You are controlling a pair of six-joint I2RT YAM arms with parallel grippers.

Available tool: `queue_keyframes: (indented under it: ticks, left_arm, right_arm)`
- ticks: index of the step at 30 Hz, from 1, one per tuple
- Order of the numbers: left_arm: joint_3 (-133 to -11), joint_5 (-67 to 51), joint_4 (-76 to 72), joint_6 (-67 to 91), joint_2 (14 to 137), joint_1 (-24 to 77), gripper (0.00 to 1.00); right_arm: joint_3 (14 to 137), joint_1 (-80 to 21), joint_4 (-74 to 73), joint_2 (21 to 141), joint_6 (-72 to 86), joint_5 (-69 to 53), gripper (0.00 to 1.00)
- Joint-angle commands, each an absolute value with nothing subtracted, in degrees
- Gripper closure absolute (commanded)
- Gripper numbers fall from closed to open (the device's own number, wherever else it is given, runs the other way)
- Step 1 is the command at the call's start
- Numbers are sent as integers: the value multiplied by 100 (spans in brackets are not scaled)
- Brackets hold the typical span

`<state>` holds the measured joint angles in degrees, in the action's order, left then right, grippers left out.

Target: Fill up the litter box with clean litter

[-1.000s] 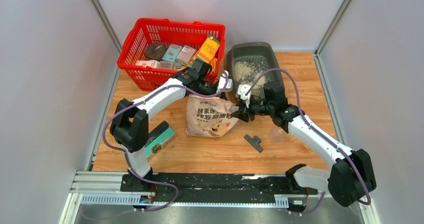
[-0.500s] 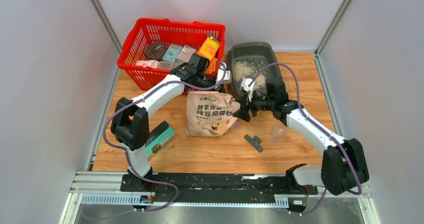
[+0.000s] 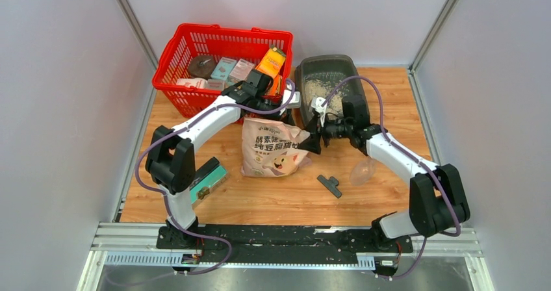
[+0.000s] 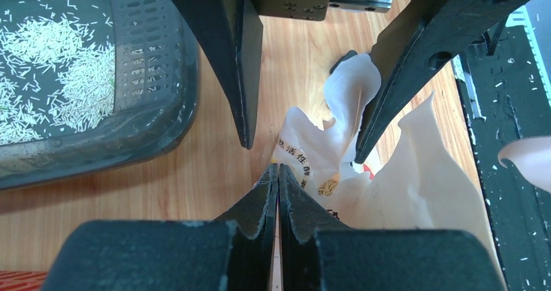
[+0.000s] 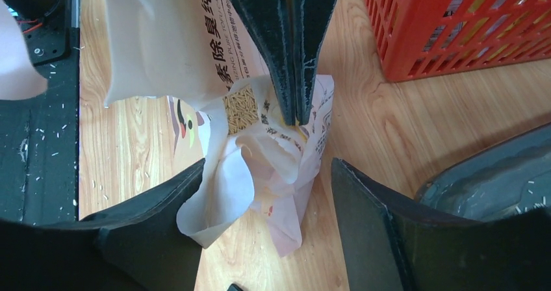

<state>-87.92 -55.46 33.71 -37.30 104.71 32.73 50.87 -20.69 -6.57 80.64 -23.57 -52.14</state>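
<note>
The dark grey litter box [image 3: 329, 67] stands at the back, right of the basket, with pale litter granules [image 3: 318, 91] spread thinly in it; it also shows in the left wrist view [image 4: 153, 76]. The pinkish-beige litter bag [image 3: 273, 149] stands in front of it with its top torn open. My left gripper [image 3: 288, 113] is shut on the bag's top edge [image 4: 305, 148]. My right gripper [image 3: 311, 141] is open, its fingers on either side of the crumpled bag top [image 5: 260, 148], not touching it.
A red mesh basket [image 3: 195, 41] with several packets stands at the back left. A teal-and-black box [image 3: 208, 179] lies front left. A small dark clip [image 3: 330, 185] and a clear scoop [image 3: 362, 171] lie right of the bag. A black rail [image 3: 279, 236] runs along the near edge.
My right gripper has opened wider at the bag's top. My left gripper has kept its hold and shifted slightly back.
</note>
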Motion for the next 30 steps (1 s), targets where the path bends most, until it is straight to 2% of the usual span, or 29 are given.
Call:
queue_keyframes:
  ticks: [1, 9, 14, 22, 30]
  left_arm:
    - [-9105, -5889, 3525, -3472, 10529, 3287, 92]
    - [-9105, -5766, 3138, -3007, 10512, 3252, 92]
    - [-9035, -5669, 2339, -1979, 10538, 3094, 92]
    - [-8851, -5528, 1899, -1451, 10433, 3050, 92]
    - [-8622, -5511, 1872, -1283, 10301, 3032, 92]
  right_arm:
    - [5388, -1995, -53, 8253, -2312, -5580, 32]
    - [5458, -1987, 104, 8332, -1916, -6020, 48]
    - [5327, -1995, 386, 8341, -1251, -6056, 58]
    - [5054, -1995, 1458, 8525, -71, -5871, 64]
    - [5019, -2004, 1722, 8692, -35, -5608, 69]
